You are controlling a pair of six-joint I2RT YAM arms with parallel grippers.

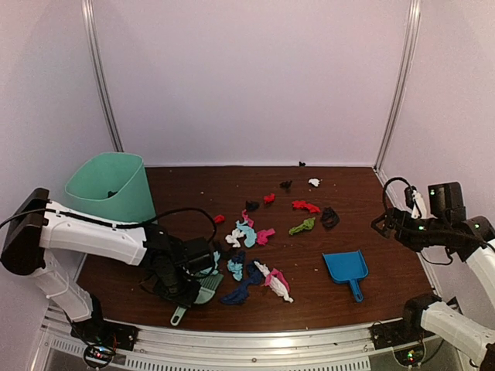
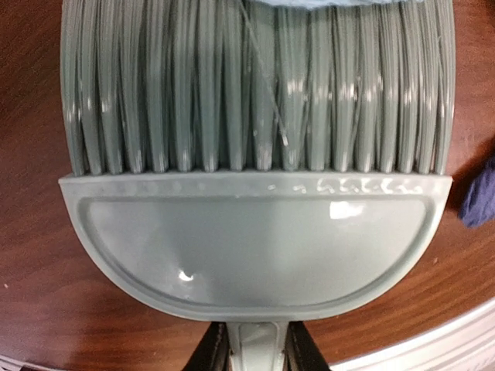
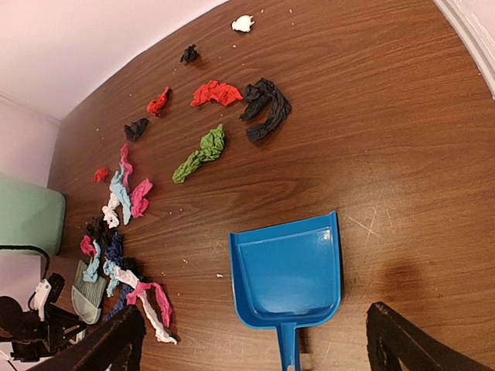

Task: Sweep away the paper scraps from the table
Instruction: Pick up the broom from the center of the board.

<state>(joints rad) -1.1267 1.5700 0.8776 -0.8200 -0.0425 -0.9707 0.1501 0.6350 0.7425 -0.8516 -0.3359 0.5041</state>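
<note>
Many paper scraps lie across the middle of the table (image 1: 371,193): a pink and white one (image 1: 275,281), a navy one (image 1: 238,291), a green one (image 1: 302,226), a red one (image 1: 305,205) and a black one (image 1: 329,217). My left gripper (image 1: 184,280) is shut on the neck of the pale green hand brush (image 1: 205,291), low at the left edge of the pile. In the left wrist view the brush (image 2: 255,239) fills the frame, with my left gripper (image 2: 259,354) at the bottom. My right gripper (image 1: 381,224) is open and empty, raised over the table's right side. In the right wrist view it (image 3: 255,317) hangs above the blue dustpan (image 3: 290,270).
The blue dustpan (image 1: 346,267) lies flat at the front right, handle toward me. A mint-green bin (image 1: 108,185) stands at the back left. A navy scrap (image 2: 479,197) lies just right of the brush head. The silver frame edge (image 1: 255,340) runs along the front.
</note>
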